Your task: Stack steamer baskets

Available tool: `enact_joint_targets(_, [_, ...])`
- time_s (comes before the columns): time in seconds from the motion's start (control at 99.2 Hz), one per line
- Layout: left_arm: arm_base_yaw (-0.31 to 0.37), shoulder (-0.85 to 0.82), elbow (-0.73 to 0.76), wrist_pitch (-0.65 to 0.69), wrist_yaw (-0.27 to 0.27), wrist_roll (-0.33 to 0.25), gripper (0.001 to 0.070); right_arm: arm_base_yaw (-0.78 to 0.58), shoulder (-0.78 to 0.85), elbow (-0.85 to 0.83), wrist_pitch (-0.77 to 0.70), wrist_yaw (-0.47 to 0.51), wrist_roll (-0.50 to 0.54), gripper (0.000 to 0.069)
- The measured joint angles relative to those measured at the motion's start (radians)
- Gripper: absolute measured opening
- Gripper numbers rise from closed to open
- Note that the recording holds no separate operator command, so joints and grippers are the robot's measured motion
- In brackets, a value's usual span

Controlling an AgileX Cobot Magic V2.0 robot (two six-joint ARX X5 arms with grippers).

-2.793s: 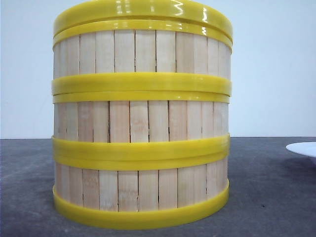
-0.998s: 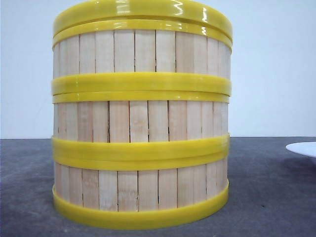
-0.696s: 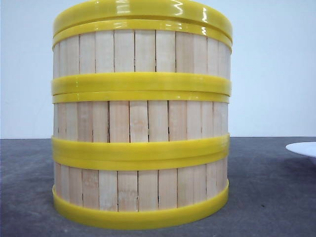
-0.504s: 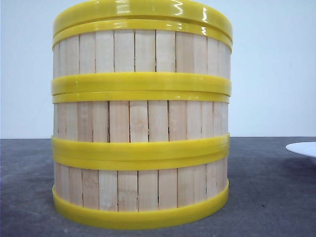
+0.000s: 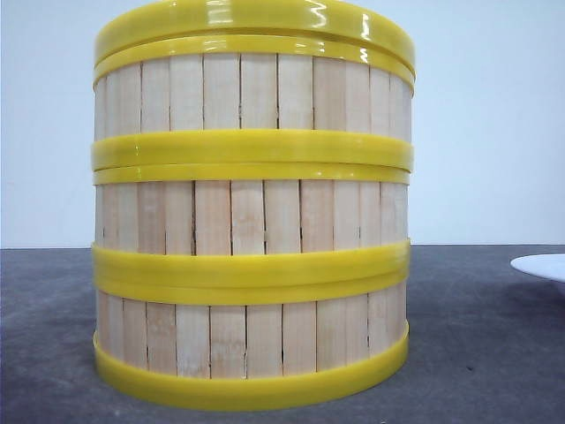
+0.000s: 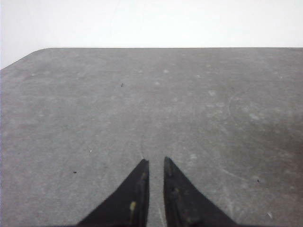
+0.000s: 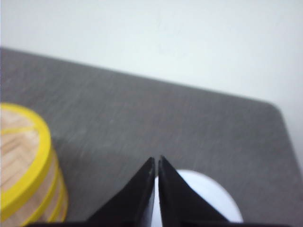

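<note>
Nothing has shifted since the earlier frames: I see three slatted wooden steamer baskets with yellow rims [image 5: 252,212] stacked flush on the grey table [image 5: 485,353], so left gripper [image 6: 155,163] and right gripper [image 7: 156,161] hover nearly closed, empty, clear of them

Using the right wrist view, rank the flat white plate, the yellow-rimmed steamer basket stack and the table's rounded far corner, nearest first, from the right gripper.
1. Flat white plate, directly under the right gripper.
2. Yellow-rimmed steamer basket stack, off to one side.
3. Table's rounded far corner, well beyond the plate.
</note>
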Motion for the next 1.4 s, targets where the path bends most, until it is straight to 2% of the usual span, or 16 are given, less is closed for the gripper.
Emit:
enact_joint_targets(0.141, [0.0, 0.0, 0.0, 0.0, 0.0, 0.0, 0.0029, -0.177, -0.001, -0.044, 0.137, -0.1, -0.146, 0.0007])
enact_joint_targets(0.232, [0.0, 0.0, 0.0, 0.0, 0.0, 0.0, 0.0029, -0.311, -0.016, -0.108, 0.27, -0.198, -0.224, 0.0007])
enact_joint_targets(0.373, [0.0, 0.0, 0.0, 0.0, 0.0, 0.0, 0.0029, -0.515, -0.074, -0.263, 0.482, -0.354, -0.262, 0.0007])
enact_joint_targets(0.504, [0.0, 0.0, 0.0, 0.0, 0.0, 0.0, 0.0029, -0.636, -0.143, -0.424, 0.616, -0.415, -0.26, 0.0007])
enact_joint_targets(0.716, [0.0, 0.0, 0.0, 0.0, 0.0, 0.0, 0.0029, -0.707, -0.261, -0.677, 0.666, -0.431, -0.238, 0.0007])
enact_joint_targets(1.049, [0.0, 0.0, 0.0, 0.0, 0.0, 0.0, 0.0029, -0.74, -0.487, -1.061, 0.874, -0.432, -0.134, 0.0007])
enact_joint_targets(1.402, [0.0, 0.0, 0.0, 0.0, 0.0, 0.0, 0.0029, -0.746, -0.6, -1.237, 0.876, -0.446, -0.107, 0.0007])
